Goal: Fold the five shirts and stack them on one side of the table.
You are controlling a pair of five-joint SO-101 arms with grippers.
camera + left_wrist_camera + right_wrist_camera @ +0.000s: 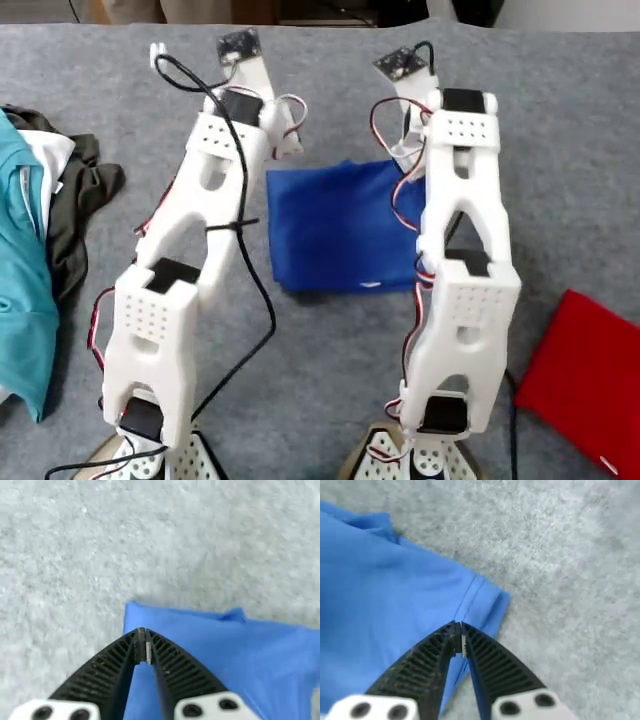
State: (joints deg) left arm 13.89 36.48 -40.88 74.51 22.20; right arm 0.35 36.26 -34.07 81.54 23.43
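Meanwhile, a red shirt [585, 375] and teal-topped pile [22, 280] flank the blue shirt [335, 235].

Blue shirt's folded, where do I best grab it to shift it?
Probably its two far corners, from above: the blue shirt lies flat, folded roughly square, and the left claw and right claw sit shut over those corners.

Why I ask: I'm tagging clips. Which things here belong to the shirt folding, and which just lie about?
Job: blue shirt, red shirt, teal shirt, dark shirt, white garment, left gripper, right gripper.
Lying about: grey table cover.
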